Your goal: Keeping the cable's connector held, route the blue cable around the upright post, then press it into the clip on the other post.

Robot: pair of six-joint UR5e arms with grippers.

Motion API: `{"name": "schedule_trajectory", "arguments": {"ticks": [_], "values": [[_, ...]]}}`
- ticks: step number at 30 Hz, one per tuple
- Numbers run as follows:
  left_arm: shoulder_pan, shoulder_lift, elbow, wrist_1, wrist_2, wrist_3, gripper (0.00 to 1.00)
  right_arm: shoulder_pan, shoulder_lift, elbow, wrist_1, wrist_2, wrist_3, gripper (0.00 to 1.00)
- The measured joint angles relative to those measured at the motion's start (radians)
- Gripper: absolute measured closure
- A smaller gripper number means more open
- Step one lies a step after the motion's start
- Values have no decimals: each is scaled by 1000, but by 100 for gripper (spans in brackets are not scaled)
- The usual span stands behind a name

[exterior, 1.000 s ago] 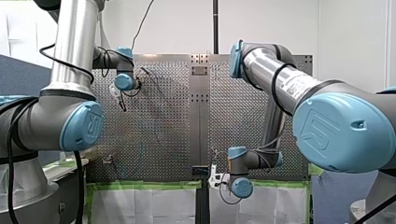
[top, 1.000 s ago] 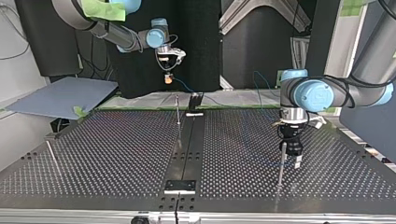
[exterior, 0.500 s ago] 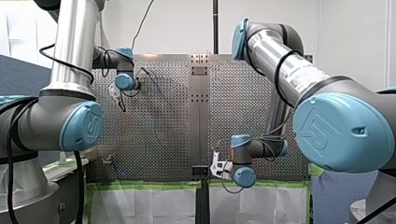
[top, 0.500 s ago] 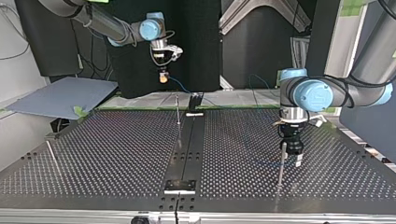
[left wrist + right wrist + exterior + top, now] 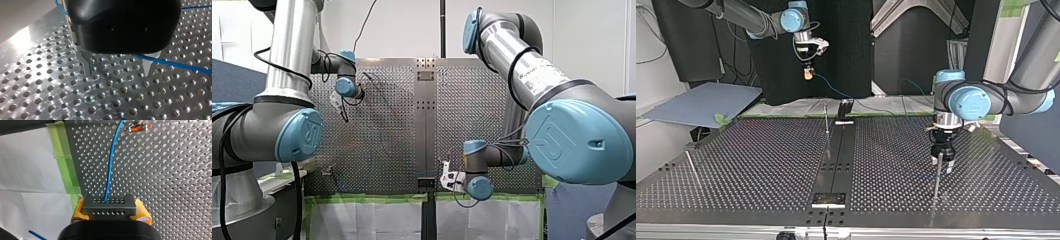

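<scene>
Now our right gripper (image 5: pixel 807 75), upper left in the top view, squeezes the connector (image 5: pixel 109 206), and our left gripper (image 5: pixel 118 73) is open near the blue cable (image 5: pixel 180 65).

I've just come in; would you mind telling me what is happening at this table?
My right gripper is shut on the connector, held high beyond the far edge of the perforated table, with the blue cable trailing from it. My left gripper hangs open, low over the table beside an upright post, and the cable crosses by its fingers ungripped. I cannot tell whether the cable has rounded the post.
</scene>
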State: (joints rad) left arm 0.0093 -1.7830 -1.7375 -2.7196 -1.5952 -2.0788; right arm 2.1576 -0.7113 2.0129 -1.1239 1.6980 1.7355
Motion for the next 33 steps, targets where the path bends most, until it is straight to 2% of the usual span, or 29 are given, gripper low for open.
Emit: {"name": "schedule_trajectory", "arguments": {"ticks": [13, 26, 33], "values": [[0, 0, 0, -4, 15, -139, 0, 0, 0, 7, -1, -2, 1, 100], [0, 0, 0, -63, -25, -190, 0, 0, 0, 7, -2, -3, 1, 100], [0, 0, 0, -74, -19, -253, 0, 0, 0, 7, -3, -3, 3, 100]]}}
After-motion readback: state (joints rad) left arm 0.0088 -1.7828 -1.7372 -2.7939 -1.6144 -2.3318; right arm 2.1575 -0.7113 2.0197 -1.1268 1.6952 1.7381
